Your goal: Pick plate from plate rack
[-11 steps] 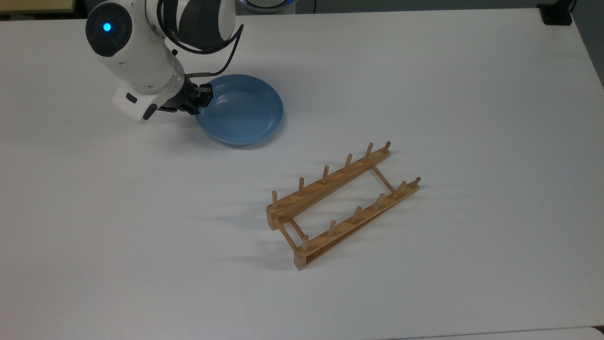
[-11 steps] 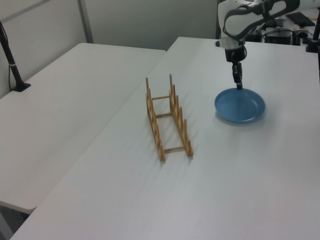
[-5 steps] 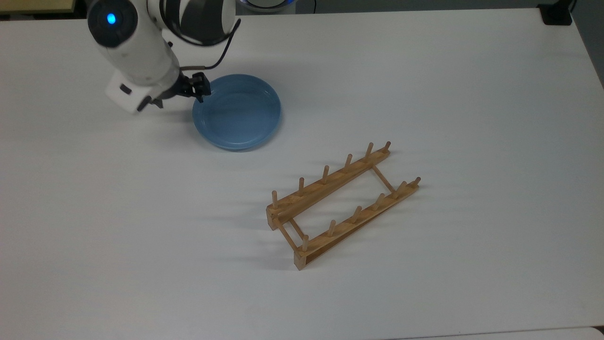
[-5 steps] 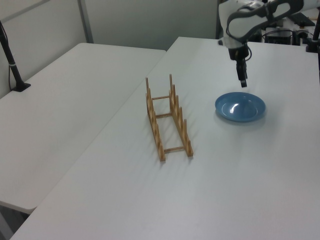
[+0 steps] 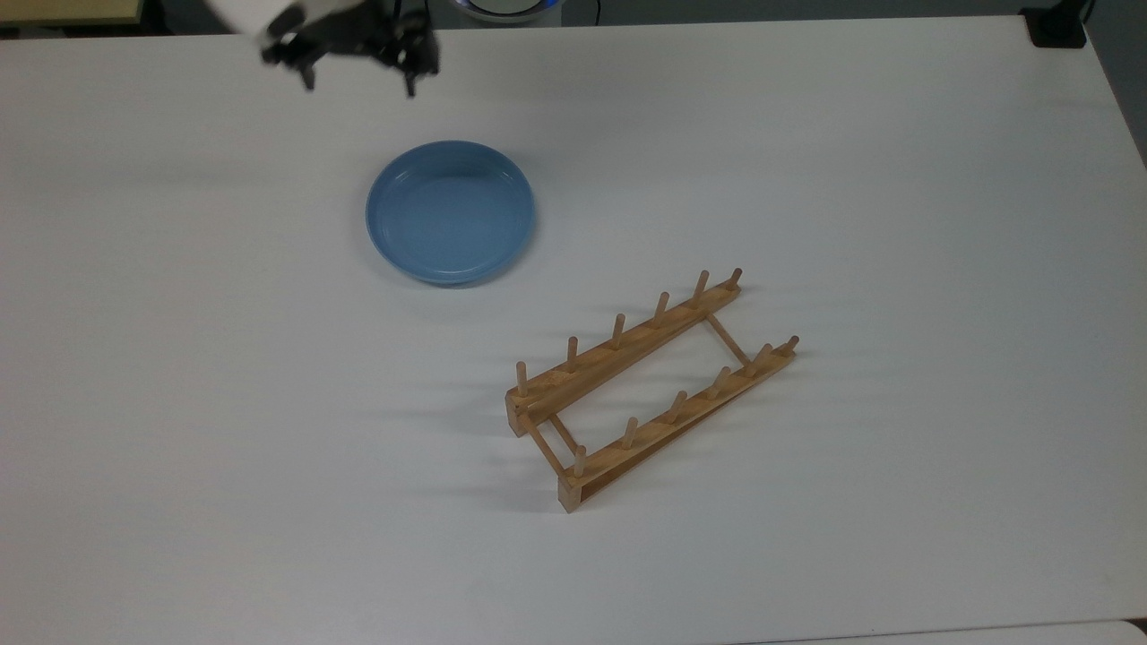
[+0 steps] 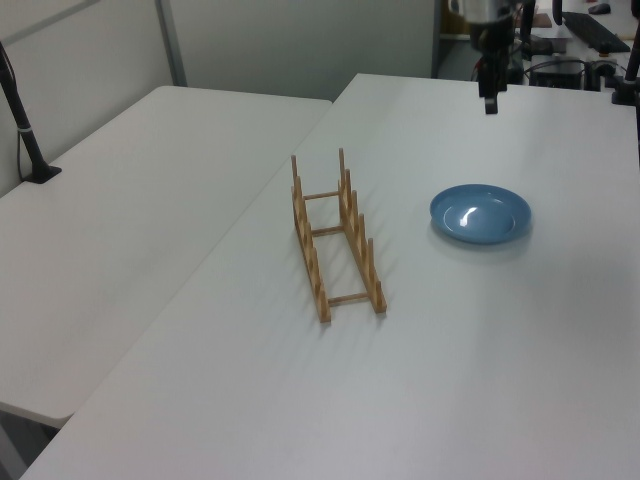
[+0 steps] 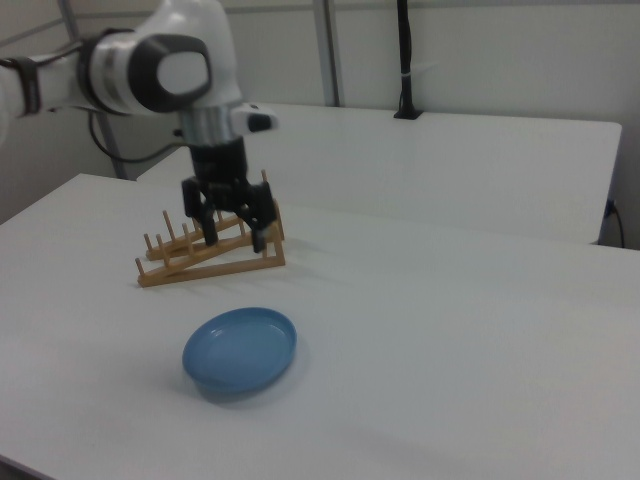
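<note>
Resting plate: the plate [image 5: 450,211] lay flat on the table [image 5: 896,179], well apart from the rack and to the top view's left of it.
Rack: the rack [image 5: 649,387] stood with no plate between its pegs.
Claw: the gripper [image 7: 232,226] hung above the table, fingers apart and holding nothing, beyond the plate's far edge in the top view.
Step in hand: judged as clearing away after release.
Doing it well: rise straight and keep the fingers off the rim.
</note>
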Motion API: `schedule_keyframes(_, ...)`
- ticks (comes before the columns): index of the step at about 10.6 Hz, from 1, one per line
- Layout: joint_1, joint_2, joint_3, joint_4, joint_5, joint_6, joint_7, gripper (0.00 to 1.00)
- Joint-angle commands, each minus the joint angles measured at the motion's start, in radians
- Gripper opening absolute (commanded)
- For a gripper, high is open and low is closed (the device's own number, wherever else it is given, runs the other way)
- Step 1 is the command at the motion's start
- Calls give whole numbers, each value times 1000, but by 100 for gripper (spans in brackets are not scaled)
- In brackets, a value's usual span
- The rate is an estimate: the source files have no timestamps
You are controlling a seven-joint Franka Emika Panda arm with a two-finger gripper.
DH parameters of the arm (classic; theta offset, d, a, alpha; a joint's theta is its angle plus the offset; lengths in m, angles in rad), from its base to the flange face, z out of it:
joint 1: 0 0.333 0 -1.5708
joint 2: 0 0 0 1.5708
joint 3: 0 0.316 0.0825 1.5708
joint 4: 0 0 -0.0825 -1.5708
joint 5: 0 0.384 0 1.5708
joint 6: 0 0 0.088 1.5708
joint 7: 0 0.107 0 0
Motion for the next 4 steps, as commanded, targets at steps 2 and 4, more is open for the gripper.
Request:
schedule_keyframes(2, 2, -43, 43, 20, -55, -27, 297, 100)
schedule_keyframes(4, 1, -44, 43, 20, -30, -27, 270, 100)
